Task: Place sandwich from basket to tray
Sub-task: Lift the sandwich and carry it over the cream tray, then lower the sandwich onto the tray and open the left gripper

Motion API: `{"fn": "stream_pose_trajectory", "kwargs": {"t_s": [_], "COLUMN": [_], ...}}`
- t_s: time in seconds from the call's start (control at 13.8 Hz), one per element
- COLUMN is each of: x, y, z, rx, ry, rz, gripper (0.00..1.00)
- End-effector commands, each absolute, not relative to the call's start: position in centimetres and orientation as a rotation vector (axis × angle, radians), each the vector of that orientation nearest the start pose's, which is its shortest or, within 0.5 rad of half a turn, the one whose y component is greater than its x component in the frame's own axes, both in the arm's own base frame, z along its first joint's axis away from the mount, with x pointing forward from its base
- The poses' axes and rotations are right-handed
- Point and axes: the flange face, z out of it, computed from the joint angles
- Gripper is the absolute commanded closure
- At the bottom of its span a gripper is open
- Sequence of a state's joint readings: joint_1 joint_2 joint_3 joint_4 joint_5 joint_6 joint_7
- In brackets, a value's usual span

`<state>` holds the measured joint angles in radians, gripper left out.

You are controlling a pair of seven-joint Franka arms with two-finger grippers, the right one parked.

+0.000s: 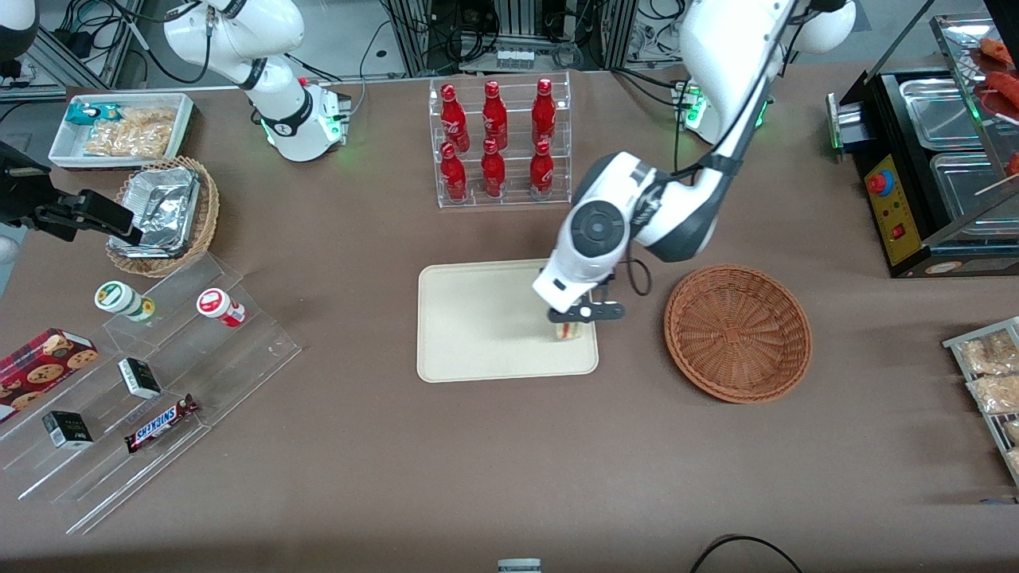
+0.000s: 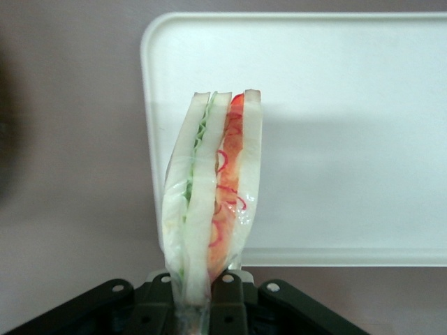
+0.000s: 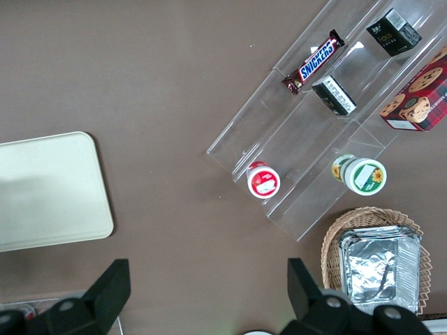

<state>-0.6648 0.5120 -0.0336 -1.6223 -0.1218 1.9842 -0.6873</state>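
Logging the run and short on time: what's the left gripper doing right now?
Left gripper: shut on the sandwich, holding it over the tray at the corner nearest the basket.

**Layout on the surface**

Tray (image 1: 486,318) near the middle of the surface (image 1: 398,477); basket (image 1: 738,332) beside it, toward the working arm's end. Gripper (image 1: 575,316) over the tray's edge nearest the basket, clamped on the sandwich (image 2: 213,202), held upright above the tray. Bottle rack (image 1: 501,143) farther from the front camera than the tray. Stepped display stand (image 1: 151,382) toward the parked arm's end, snack bar (image 1: 162,422) on it.
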Motion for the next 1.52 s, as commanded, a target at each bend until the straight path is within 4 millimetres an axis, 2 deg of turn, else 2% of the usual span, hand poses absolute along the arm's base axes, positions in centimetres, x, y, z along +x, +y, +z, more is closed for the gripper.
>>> {"fn": "stream_pose_trajectory", "kwargs": {"t_s": [0.0, 0.29, 0.72, 1.01, 1.23, 1.45], "x": [51.1, 49.7, 48.0, 47.4, 47.8, 47.9], "y": [-46.6, -50.2, -54.6, -55.3, -54.9, -54.8], "z": [31.1, 29.8, 26.1, 25.6, 25.1, 24.9], "rx": [-3.141, -3.174, -3.179, -3.167, -3.074, -3.06], "ry": [-0.141, -0.165, -0.284, -0.272, -0.323, -0.35], "rz": [0.289, 0.235, 0.178, 0.164, -0.016, -0.041], "gripper": [0.91, 0.91, 0.91, 0.91, 0.9, 0.89]}}
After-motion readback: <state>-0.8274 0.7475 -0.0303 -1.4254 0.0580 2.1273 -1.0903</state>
